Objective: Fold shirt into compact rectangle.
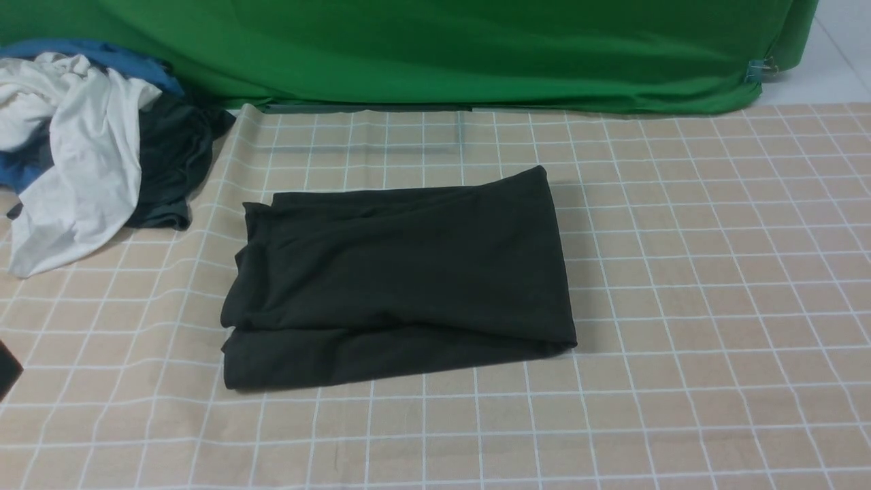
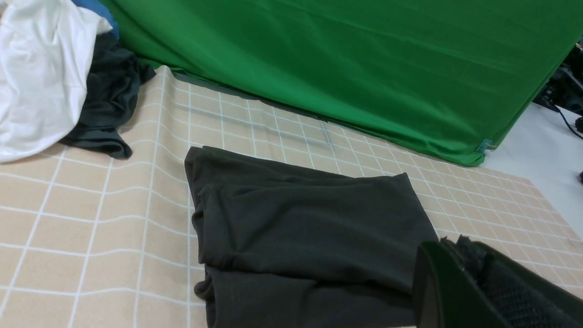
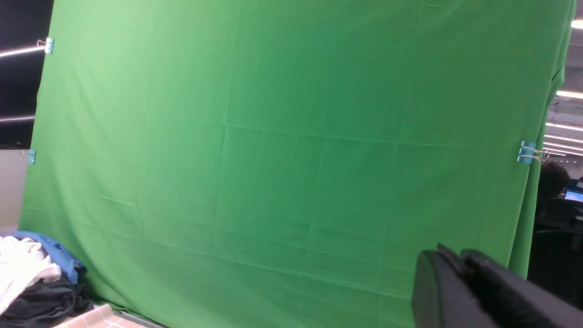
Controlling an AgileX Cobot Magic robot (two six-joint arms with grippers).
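Observation:
The black shirt (image 1: 401, 275) lies folded into a rough rectangle in the middle of the checked table cover, with layered edges along its near and left sides; it also takes up the middle and lower part of the left wrist view (image 2: 309, 228). My left gripper (image 2: 451, 243) hovers off to the shirt's near left, fingers pressed together, holding nothing. My right gripper (image 3: 448, 253) is raised and points at the green backdrop, far from the shirt, its fingers lying against each other with nothing between them.
A heap of white, blue and dark grey clothes (image 1: 81, 156) sits at the table's far left. The green backdrop (image 1: 442, 47) hangs along the far edge. A small dark shape (image 1: 7, 371) pokes in at the left edge.

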